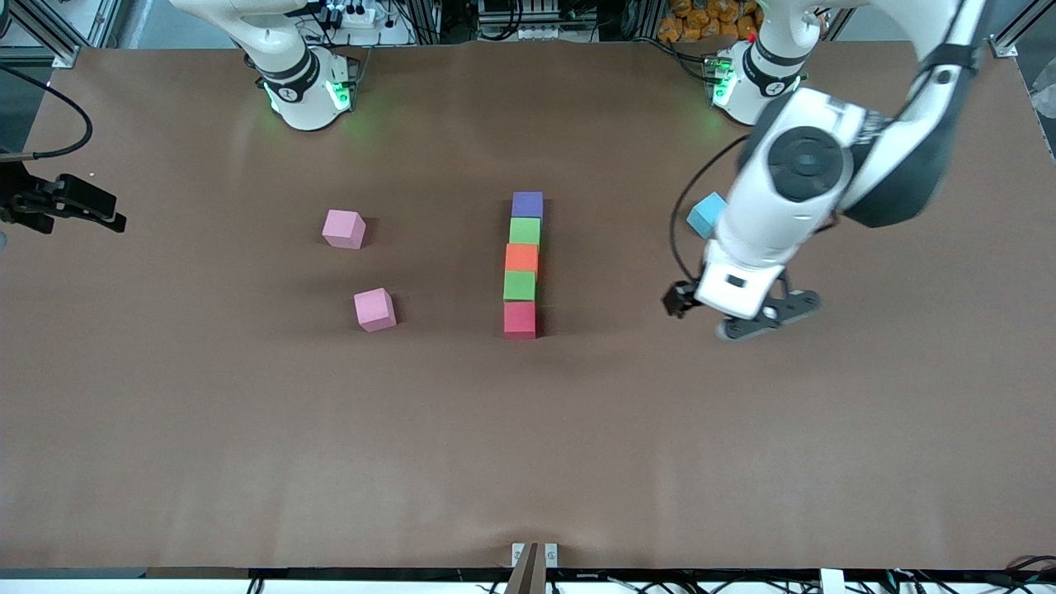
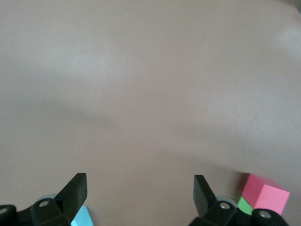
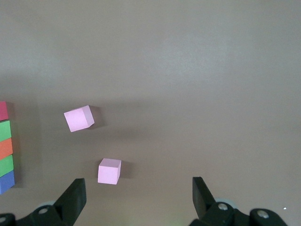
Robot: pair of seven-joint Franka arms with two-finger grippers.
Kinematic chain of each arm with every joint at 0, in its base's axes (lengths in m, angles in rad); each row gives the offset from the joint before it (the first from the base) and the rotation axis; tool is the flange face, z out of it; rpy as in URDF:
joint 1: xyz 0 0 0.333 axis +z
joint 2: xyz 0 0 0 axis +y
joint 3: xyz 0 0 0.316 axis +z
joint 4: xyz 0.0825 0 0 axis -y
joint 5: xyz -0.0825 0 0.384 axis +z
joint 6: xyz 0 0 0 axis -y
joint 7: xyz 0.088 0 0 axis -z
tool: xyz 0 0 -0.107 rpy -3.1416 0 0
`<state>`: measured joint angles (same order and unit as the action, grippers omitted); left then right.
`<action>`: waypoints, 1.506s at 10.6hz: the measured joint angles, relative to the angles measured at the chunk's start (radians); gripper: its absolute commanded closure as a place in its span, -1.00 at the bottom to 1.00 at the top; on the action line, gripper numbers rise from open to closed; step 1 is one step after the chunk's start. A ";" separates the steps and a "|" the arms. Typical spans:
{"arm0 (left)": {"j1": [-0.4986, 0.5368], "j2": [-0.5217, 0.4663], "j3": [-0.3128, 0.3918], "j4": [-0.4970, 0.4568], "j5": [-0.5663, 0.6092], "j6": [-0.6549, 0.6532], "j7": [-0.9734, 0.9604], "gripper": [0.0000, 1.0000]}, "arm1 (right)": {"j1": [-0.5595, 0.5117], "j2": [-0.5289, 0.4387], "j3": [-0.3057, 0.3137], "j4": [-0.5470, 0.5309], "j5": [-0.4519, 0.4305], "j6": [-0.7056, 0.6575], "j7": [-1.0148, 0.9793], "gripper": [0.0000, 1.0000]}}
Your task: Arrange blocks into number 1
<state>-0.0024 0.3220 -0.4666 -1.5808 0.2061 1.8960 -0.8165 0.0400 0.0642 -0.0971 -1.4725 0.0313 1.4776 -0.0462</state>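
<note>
Five blocks stand in one straight touching column mid-table. From farthest from the front camera to nearest they are purple [image 1: 526, 204], green [image 1: 525, 230], orange [image 1: 521, 257], green [image 1: 520, 285] and red [image 1: 520, 319]. My left gripper [image 1: 763, 318] hangs open and empty over bare table toward the left arm's end, level with the red block [image 2: 265, 193]. My right gripper [image 3: 139, 186] is at the edge of the front view. In the right wrist view it is open and empty, high over the table, with the column [image 3: 5, 148] at the frame's edge.
Two pink cubes [image 1: 344, 228] [image 1: 374, 309] lie toward the right arm's end of the table. A light blue cube [image 1: 706, 214] sits partly hidden by the left arm. My right gripper [image 1: 66, 202] juts in at the table's edge at the right arm's end.
</note>
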 measured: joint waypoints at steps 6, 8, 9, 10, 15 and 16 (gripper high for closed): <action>-0.030 -0.163 0.303 -0.055 -0.141 -0.152 0.443 -1.00 | -0.002 0.000 0.000 0.000 0.000 0.000 0.000 -1.00; -0.035 -0.228 0.327 -0.122 -0.144 -0.157 0.461 -1.00 | -0.001 0.000 0.002 0.001 0.000 0.000 0.000 -1.00; -0.038 -0.257 0.339 -0.129 -0.144 -0.156 0.463 -1.00 | -0.001 0.000 0.002 0.001 0.000 0.000 0.000 -1.00; -0.039 -0.288 0.348 -0.123 -0.144 -0.155 0.471 -1.00 | -0.001 0.000 0.002 0.001 0.000 0.000 0.000 -1.00; -0.042 -0.355 0.356 0.020 -0.162 -0.285 0.586 -1.00 | -0.001 0.000 0.002 0.002 0.000 0.001 0.000 -1.00; -0.043 -0.356 0.356 0.061 -0.173 -0.352 0.624 -1.00 | -0.001 0.000 0.002 0.002 0.000 0.001 0.000 -1.00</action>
<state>-0.0451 -0.0342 -0.1109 -1.5197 0.0330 1.5443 -0.1923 0.0388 0.0647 -0.0950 -1.4708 0.0311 1.4784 -0.0462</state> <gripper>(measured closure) 0.000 0.000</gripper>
